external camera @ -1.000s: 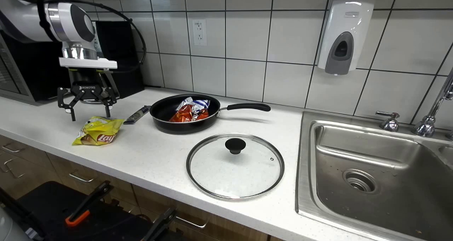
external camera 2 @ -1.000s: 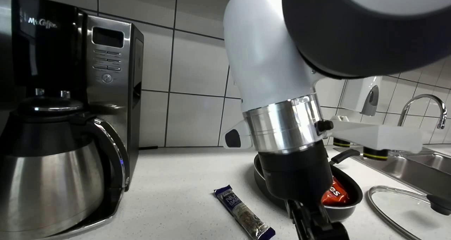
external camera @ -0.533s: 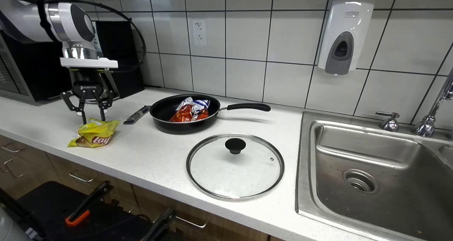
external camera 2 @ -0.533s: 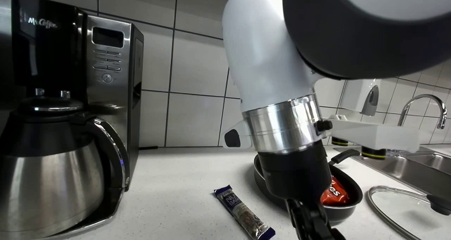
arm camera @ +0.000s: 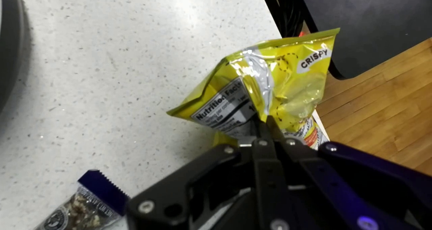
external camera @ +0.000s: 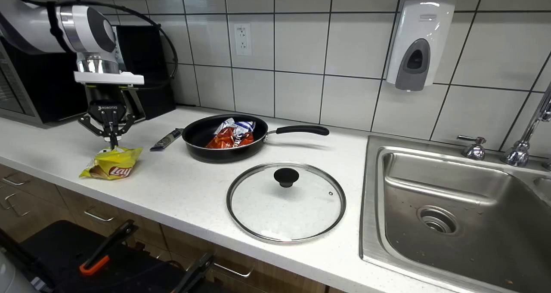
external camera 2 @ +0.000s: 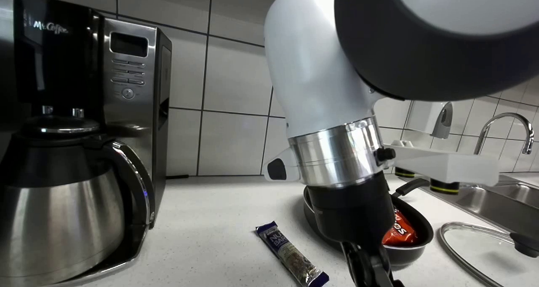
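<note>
A yellow Lay's chip bag (external camera: 112, 166) lies near the counter's front edge. My gripper (external camera: 113, 144) points down at a slant over it, shut, with its fingertips at the bag's top. In the wrist view the gripper (arm camera: 266, 122) has its fingers together, and the silver seam of the crumpled chip bag (arm camera: 287, 78) runs into them, so a fold appears pinched. The fingertips' very ends are hidden by the film. In an exterior view the arm comes down from above, its fingertips cut off by the bottom edge, and the bag is out of sight.
A nut bar (external camera 2: 290, 253) lies beside the black frying pan (external camera: 202, 155), which holds red and blue-white snack packets (external camera: 228, 138). A glass lid (external camera: 275, 211) rests before the sink (external camera: 374, 224). The coffee maker (external camera 2: 134, 122) stands by the tiled wall.
The gripper's fingers have come together from wide apart, closing at the bag's top. The chip bag has shifted slightly left and been bunched. The arm has lowered very slightly.
</note>
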Robot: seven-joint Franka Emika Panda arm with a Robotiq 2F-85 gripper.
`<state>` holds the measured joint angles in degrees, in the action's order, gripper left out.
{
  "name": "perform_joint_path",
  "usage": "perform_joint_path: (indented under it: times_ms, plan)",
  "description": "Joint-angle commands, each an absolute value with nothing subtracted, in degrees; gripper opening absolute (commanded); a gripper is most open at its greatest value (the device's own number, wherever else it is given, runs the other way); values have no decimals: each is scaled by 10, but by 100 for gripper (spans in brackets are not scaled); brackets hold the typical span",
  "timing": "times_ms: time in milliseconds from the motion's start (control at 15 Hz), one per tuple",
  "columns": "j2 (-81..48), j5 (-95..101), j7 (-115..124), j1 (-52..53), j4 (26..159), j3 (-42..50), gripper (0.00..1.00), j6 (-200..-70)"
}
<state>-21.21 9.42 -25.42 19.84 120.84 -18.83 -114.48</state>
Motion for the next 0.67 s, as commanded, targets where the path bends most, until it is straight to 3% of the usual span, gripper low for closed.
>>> perform_joint_path:
  times_ms: [0, 600]
  plan:
    - [-206, 98, -264, 190, 1206, -196, 0, -1137]
    - [-140, 84, -264, 183, 1228, -198, 0, -1131]
